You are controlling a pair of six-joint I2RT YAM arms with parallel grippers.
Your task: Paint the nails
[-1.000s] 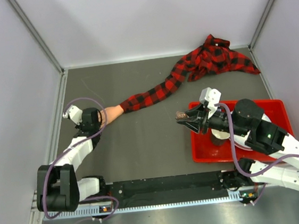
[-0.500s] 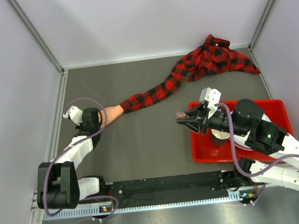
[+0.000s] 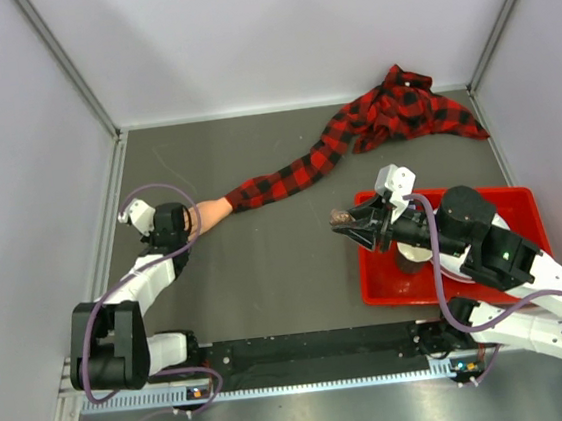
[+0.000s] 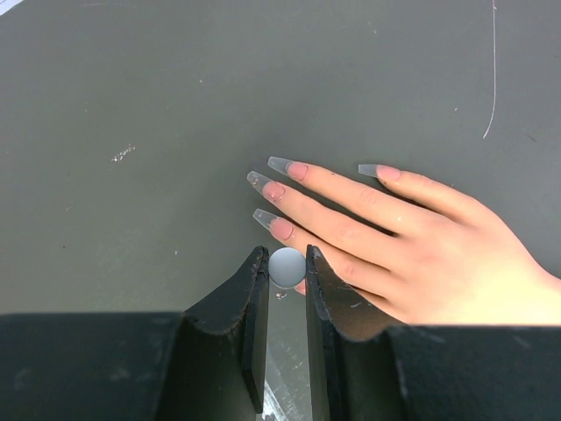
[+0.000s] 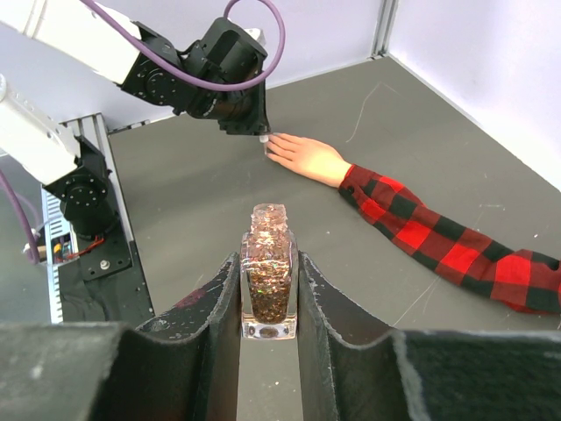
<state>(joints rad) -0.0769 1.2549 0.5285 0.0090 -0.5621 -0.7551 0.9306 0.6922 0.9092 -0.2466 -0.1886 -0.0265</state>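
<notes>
Mannequin hand (image 4: pixel 412 254), pale peach, lies palm down on the dark grey table (image 3: pixel 267 272), at the end of a red-and-black plaid sleeve (image 3: pixel 287 175) that trails toward the far right corner. Its fingers are spread flat, which leaves the nails (image 4: pixel 279 164) facing up and apart from one another, easy to reach from above. They are long, clear at the tips and pink at the base; I cannot tell whether any polish is on them yet.

The left hand (image 4: pixel 285 254) hangs just above the fingertips, pointing more sideways than down, clenched on a pale rounded cap (image 4: pixel 287 267). This is probably the top of the polish brush, gripped like a handle so the bristles point at the table. The bristles themselves are hidden under the cap. The cap sits just beside the nearest finger, close to its nail.

The right hand (image 5: pixel 270 263) is well apart, over the left edge of a red tray (image 3: pixel 512 206). It is clamped around a small glass bottle (image 5: pixel 270 285) of brown glittery polish. The bottle is upright with its neck uncovered, likely held steady and level so nothing spills and the brush can be dipped again.
</notes>
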